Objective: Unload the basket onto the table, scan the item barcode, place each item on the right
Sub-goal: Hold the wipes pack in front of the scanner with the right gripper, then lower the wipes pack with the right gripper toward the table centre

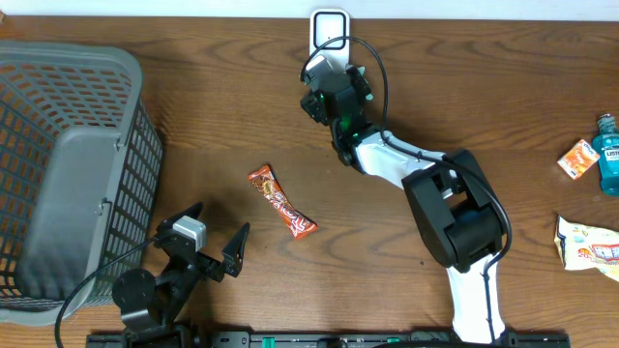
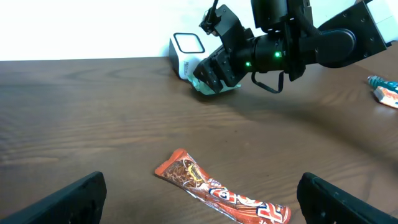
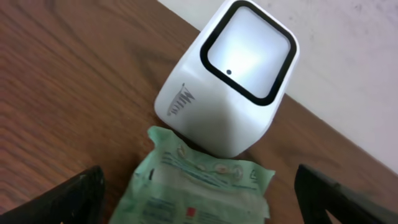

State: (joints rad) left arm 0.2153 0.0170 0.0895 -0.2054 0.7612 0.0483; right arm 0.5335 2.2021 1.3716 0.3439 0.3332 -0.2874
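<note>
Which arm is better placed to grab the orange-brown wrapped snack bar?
Left: the left gripper, open, faces the snack bar nearby; the right gripper is over a green plastic packet at the white scanner.

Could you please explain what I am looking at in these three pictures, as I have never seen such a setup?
These are two robot arms at a wooden table, each ending in a two-finger gripper. One picture looks down from above; the other two come from cameras on the wrists, so the dark shapes at their bottom corners are each arm's own fingers. The right gripper is open in front of a white barcode scanner, with a green packet lying on the table between its fingers, not held. The left gripper is open too, holding nothing, facing a wrapped candy bar. A grey basket stands at the left; an orange box, a blue bottle and a snack bag sit at the far right.
</note>
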